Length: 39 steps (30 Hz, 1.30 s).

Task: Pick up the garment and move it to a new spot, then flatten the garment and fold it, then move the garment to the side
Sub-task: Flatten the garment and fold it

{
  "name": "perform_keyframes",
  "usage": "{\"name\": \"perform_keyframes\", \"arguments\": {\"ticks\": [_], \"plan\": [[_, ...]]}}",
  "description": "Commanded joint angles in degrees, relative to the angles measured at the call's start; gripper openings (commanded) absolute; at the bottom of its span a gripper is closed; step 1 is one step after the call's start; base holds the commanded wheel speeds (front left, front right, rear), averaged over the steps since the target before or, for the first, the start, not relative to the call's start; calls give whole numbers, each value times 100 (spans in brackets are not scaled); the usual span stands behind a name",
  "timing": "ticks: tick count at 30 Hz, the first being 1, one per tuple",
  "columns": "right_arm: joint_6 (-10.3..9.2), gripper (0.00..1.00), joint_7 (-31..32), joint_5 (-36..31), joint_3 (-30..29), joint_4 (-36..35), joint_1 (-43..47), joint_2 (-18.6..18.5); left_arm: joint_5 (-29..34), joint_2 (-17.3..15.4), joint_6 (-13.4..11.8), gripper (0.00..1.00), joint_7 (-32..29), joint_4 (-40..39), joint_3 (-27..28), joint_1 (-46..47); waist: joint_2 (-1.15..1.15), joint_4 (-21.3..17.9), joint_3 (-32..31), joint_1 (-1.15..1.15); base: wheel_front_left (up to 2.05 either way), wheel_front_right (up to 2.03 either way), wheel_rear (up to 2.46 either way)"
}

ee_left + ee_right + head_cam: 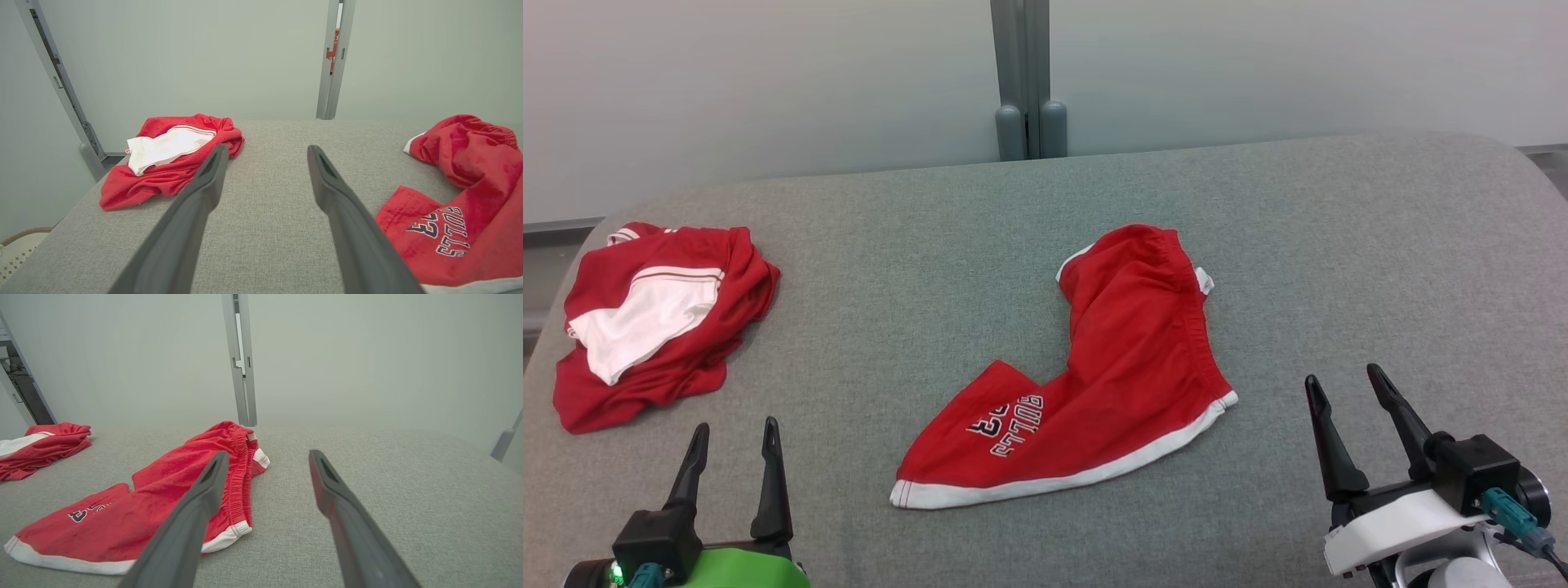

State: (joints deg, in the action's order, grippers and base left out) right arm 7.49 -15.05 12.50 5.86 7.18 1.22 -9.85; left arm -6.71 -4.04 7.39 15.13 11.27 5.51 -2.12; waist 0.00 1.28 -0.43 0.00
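A pair of red shorts with white trim and a printed team logo, the garment (1111, 367), lies loosely spread in the middle of the grey padded table (1339, 261). It also appears at the right of the left wrist view as the garment (461, 196) and at the left of the right wrist view as the garment (163, 502). My left gripper (734, 441) hovers open at the near left, apart from it. My right gripper (1343, 390) stands open at the near right, just beyond the shorts' waistband corner. Neither holds anything.
A second red and white garment (654, 318) lies crumpled at the table's far left, also seen as a heap (171, 159) ahead of my left fingers. A grey post (1029, 82) rises against the pale wall behind. A woven basket rim (20, 241) sits below the table's left edge.
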Motion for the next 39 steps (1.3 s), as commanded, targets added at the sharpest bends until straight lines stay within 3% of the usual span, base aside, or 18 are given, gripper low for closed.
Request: {"name": "perform_keyframes", "arguments": {"ticks": [1,39], "plan": [[1,100,-18,-48,5,-4,75,-6,-27,-19,17,100,2,21,-1,-17,0,3,0,0,0,0,0],[1,100,-17,-4,52,276,-6,11,-163,-47,17,100,2,191,-74,-24,0,25,-1,0,0,0,0]]}}
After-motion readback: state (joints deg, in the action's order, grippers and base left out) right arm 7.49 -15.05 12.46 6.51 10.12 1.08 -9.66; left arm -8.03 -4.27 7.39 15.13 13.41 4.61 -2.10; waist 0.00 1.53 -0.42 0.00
